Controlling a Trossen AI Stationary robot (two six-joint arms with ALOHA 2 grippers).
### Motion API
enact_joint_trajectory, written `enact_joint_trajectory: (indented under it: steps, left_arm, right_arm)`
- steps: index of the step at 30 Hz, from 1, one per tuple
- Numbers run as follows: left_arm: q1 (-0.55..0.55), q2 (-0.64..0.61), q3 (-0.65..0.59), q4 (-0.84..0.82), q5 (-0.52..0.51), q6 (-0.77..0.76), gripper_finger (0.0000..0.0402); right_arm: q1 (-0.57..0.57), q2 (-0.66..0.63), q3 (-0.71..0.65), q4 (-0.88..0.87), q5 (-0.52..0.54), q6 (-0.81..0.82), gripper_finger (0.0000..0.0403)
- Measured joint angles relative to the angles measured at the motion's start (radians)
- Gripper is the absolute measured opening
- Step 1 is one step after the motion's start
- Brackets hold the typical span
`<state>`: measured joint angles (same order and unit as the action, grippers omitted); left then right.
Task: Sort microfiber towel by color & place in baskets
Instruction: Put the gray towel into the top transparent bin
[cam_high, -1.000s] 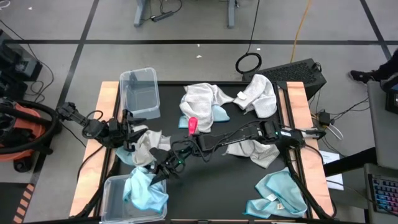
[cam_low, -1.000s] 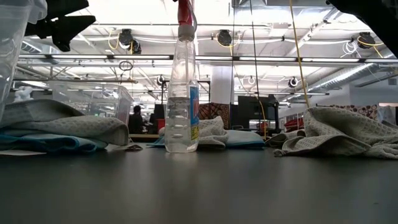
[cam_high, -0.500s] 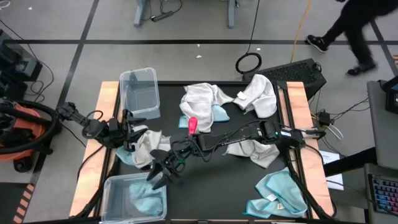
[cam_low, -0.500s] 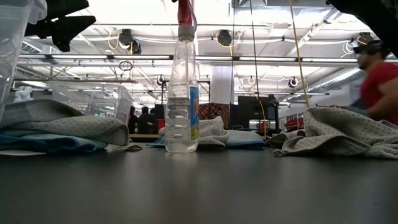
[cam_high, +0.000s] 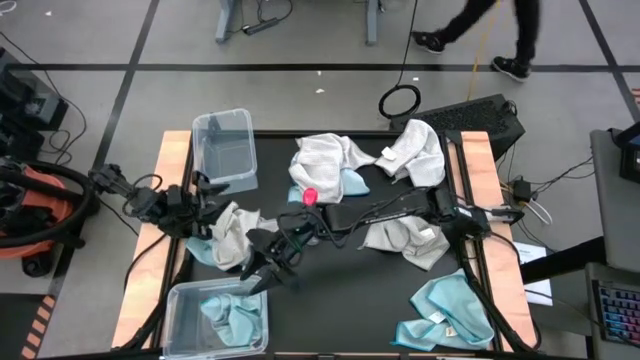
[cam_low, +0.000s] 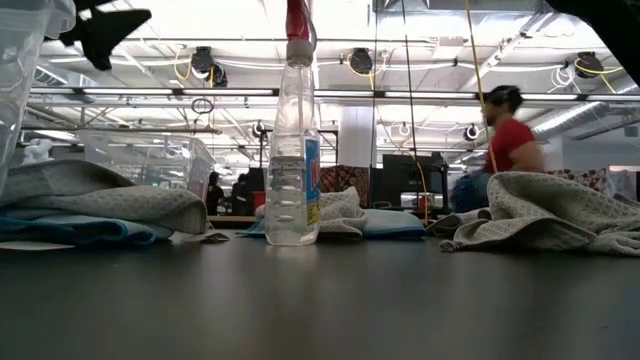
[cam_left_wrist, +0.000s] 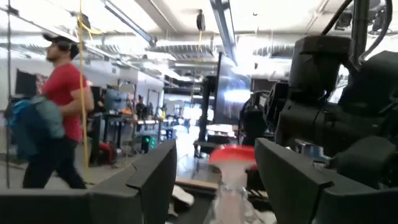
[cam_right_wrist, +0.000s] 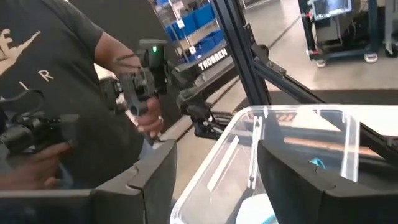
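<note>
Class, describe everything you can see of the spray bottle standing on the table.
The spray bottle is a slim, clear plastic one with a red-pink spray top, ribbed sides and a label with blue on it. It stands upright near the middle of the dark table, close by the white towel and a blue towel behind it; whether they touch cannot be told. From above only its pink top shows, with the right arm's dark links just beside it. Nothing grips it.

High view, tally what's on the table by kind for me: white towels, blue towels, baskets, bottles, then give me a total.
White or grey towels: 4
Light blue towels: 4 showing, two of them partly under white ones
Clear baskets: 2
Spray bottle: 1
Total: 11
</note>
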<state>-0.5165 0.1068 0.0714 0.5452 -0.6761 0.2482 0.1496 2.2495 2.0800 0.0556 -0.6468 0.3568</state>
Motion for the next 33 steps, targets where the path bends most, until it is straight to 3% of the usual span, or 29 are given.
enact_joint_trajectory:
  steps: [5, 9, 14, 19, 25, 30, 33]
  left_arm:
    - [0.0, 0.001, 0.095, -0.07, -0.126, 0.021, 0.0224]
    - [-0.001, 0.006, 0.201, -0.234, -0.177, 0.022, 0.0224]
    - [-0.001, 0.05, 0.377, -0.546, -0.174, -0.008, 0.0224]
    - [-0.001, 0.111, 0.554, -0.905, -0.159, -0.225, 0.0224]
    - [-0.001, 0.244, 0.705, -1.427, 0.074, -0.643, 0.0224]
    - [-0.001, 0.395, 0.712, -1.576, 0.276, -0.766, 0.0224]
    - [-0.001, 0.49, 0.712, -1.611, 0.325, -0.778, 0.0224]
  right_arm:
    - [-0.012, -0.084, 0.0, -0.205, 0.019, -0.055, 0.0212]
    - [-0.015, -0.163, 0.0, -0.394, 0.063, -0.103, 0.0212]
    - [-0.015, -0.263, 0.0, -0.631, 0.15, -0.155, 0.0212]
    - [-0.011, -0.372, 0.0, -0.858, 0.246, -0.159, 0.0212]
    - [0.015, -0.497, 0.0, -1.134, 0.396, -0.137, 0.0212]
    - [0.037, -0.581, -0.001, -1.315, 0.519, -0.1, 0.0212]
    - [0.05, -0.616, -0.001, -1.389, 0.574, -0.075, 0.0212]
